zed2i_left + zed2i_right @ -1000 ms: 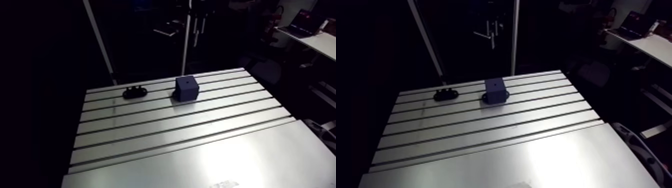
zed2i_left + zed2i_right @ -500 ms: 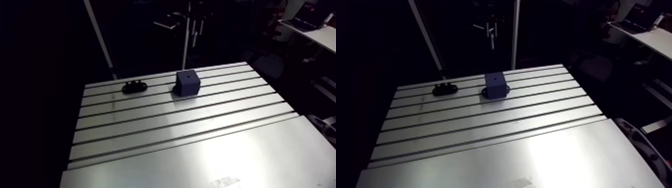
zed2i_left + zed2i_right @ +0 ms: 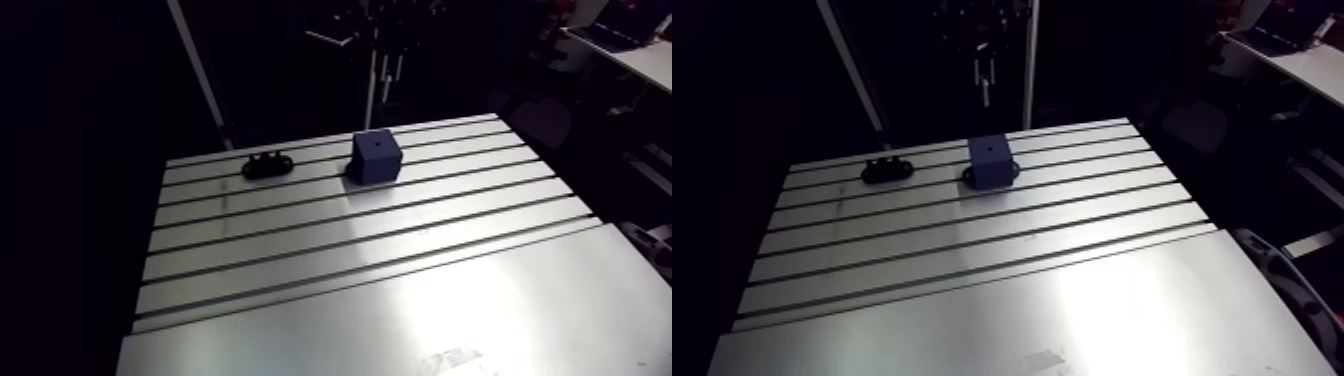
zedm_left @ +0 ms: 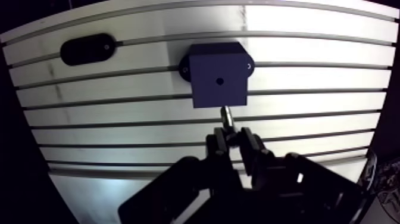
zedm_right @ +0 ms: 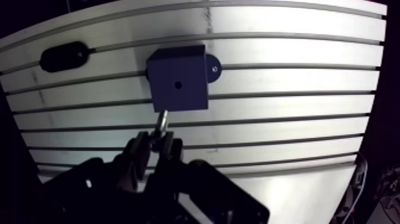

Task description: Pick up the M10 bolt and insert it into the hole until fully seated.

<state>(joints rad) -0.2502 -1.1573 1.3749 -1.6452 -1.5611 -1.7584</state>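
In the wrist view my gripper (image 4: 233,136) is shut on the M10 bolt (image 4: 225,114), whose bright metal shank sticks out ahead of the fingertips. Just ahead of the bolt's tip stands the dark blue block (image 4: 218,82), flanged to the table, with a small round hole (image 4: 219,80) in its upper face. The bolt's tip is just short of the block's near edge and well above it, not at the hole. In the arm view the block (image 3: 376,156) sits near the far edge of the slotted table (image 3: 300,250). The gripper with the bolt (image 3: 983,82) hangs dimly high above it.
A black oval holder (image 4: 88,49) lies on the table beside the block, also seen in the arm view as the low black holder (image 3: 268,165). A smooth plate (image 3: 420,320) covers the table's near part. The table's edges drop off into the dark on the left and far sides.
The whole arm view has shifted, so the camera has moved. Block and holder keep their places on the table. The gripper's dim shape now hangs slightly lower, nearer the block.
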